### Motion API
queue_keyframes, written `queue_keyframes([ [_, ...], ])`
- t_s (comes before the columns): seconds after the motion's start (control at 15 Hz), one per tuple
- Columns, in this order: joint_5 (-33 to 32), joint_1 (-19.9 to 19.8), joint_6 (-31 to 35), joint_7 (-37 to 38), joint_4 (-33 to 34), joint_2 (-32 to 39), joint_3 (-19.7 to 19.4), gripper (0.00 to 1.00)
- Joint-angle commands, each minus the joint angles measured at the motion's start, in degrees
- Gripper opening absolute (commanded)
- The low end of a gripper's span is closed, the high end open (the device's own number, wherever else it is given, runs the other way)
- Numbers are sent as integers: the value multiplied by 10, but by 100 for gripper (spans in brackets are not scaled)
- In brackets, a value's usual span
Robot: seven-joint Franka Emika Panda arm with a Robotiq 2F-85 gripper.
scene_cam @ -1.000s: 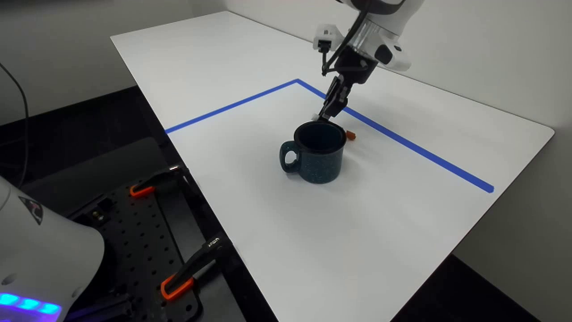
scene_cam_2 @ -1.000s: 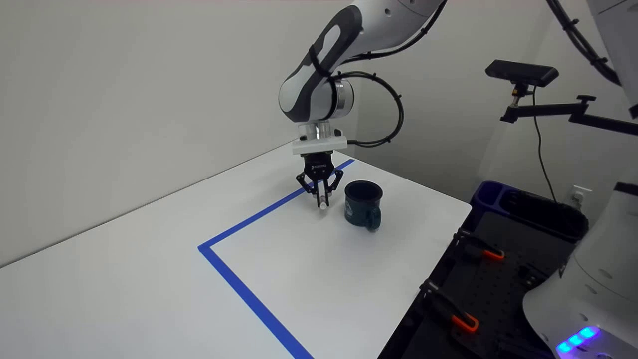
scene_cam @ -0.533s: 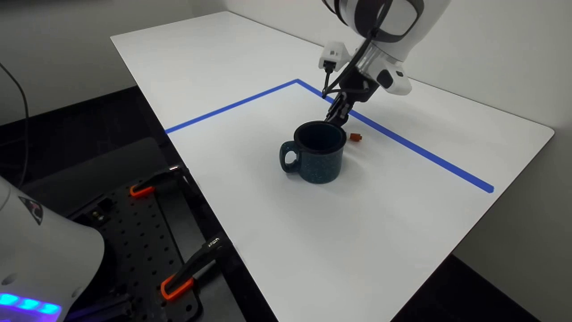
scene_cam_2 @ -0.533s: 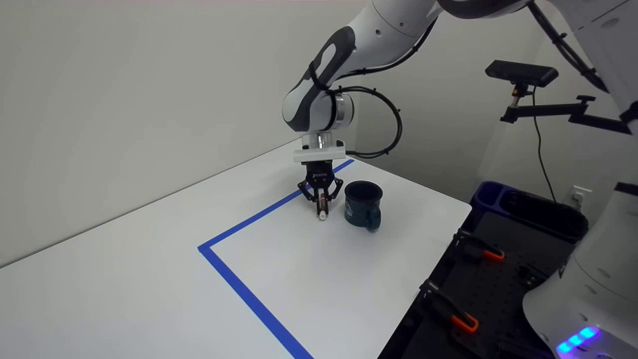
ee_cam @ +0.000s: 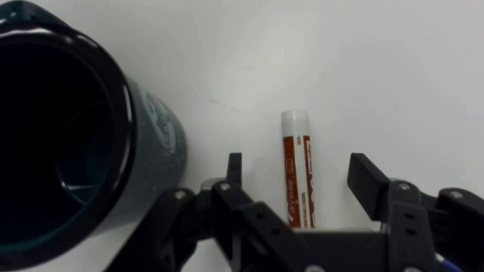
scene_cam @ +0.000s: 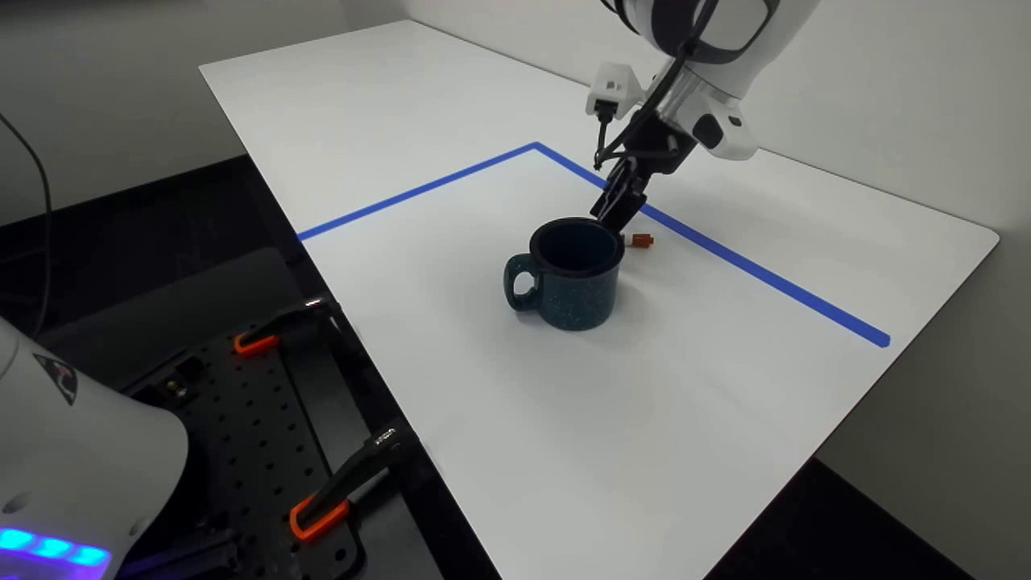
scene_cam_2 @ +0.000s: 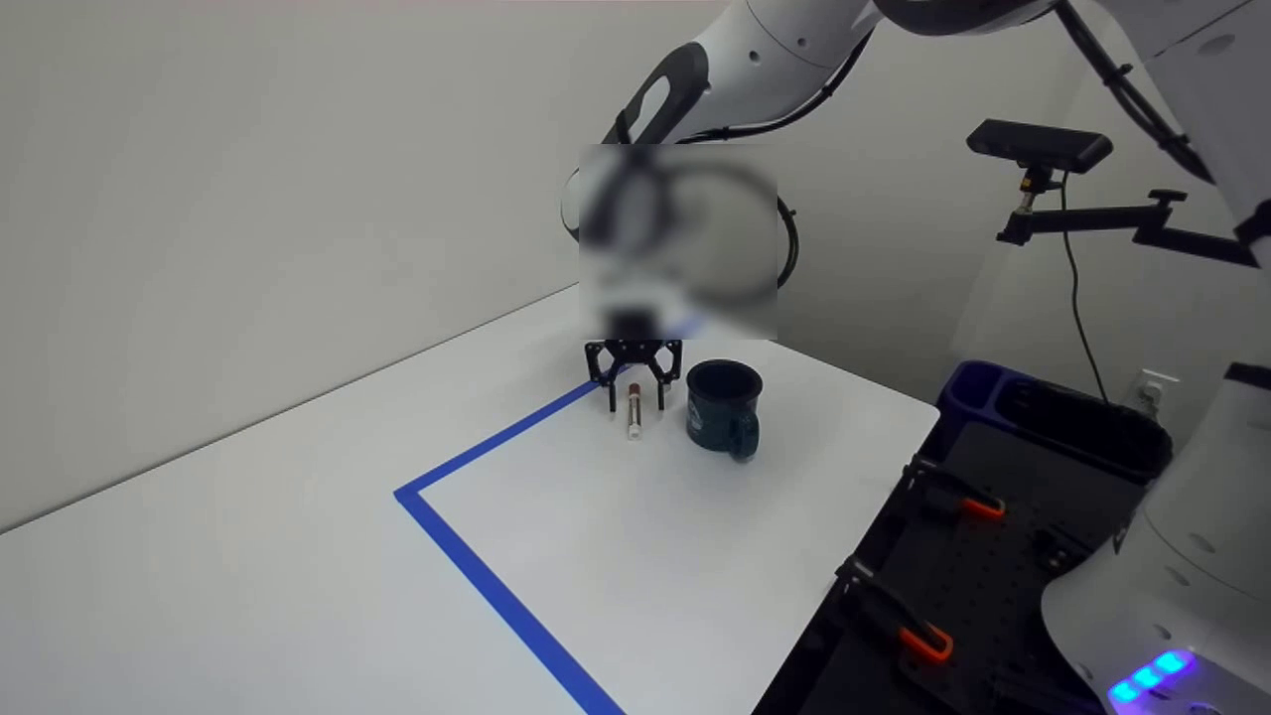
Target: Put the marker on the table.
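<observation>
Wrist view. Dry-erase marker (ee_cam: 298,168) seems to lie flat on the white bench (ee_cam: 242,75), between the fingers (ee_cam: 235,168) of the gripper (ee_cam: 294,168), which stand well spread; bare surface shows on both sides of the barrel, so nothing is gripped. Speckled mug (ee_cam: 98,136) stands near the mug-side finger. Judgement: placing looks done, withdrawal remains. To do it well: back straight off along the fingers, keep them spread, and allow no sideways travel until the tips clear barrel and mug rim. An early swing could roll the marker or nudge the mug.

In an exterior view. Mug hides most of the marker; only the reddish-brown cap (scene_cam: 643,241) and a sliver of white show past its side. Compared with half a second ago, the gripper sits a little higher; mug unmoved.

In an exterior view. Marker lies inside the angle of the blue tape (scene_cam_2: 499,596), beside the mug and apart from it, with the fingers straddling it (much of what sits above them is blurred, pose not readable). Main change against half a second ago: fingers then pinched in at the barrel, now apart, with a gap on each side.
</observation>
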Motion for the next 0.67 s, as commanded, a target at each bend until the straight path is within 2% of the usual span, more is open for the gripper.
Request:
queue_keyframes([
  [0.0,-6,3,-12,-6,-9,-40,-9,100],
  [0.6,-14,0,0,-48,-34,-119,-10,100],
])
